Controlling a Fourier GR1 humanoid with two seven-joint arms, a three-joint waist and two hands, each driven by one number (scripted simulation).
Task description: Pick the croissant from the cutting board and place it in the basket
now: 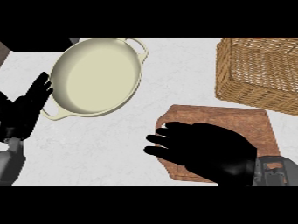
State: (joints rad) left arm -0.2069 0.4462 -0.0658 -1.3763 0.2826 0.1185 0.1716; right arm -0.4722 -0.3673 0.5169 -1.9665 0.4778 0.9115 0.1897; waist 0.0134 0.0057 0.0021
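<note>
Over the cutting board's (241, 120) left edge our right hand (209, 148) hovers, hold unclear; left hand (19, 109) rests open, pan (261, 94) just beside it.

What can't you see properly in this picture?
Head view:
- The croissant does not show; the right hand covers much of the cutting board and may hide it.
- Whether the right hand holds anything: its underside faces away.
- The basket is cut off by the right edge.
</note>
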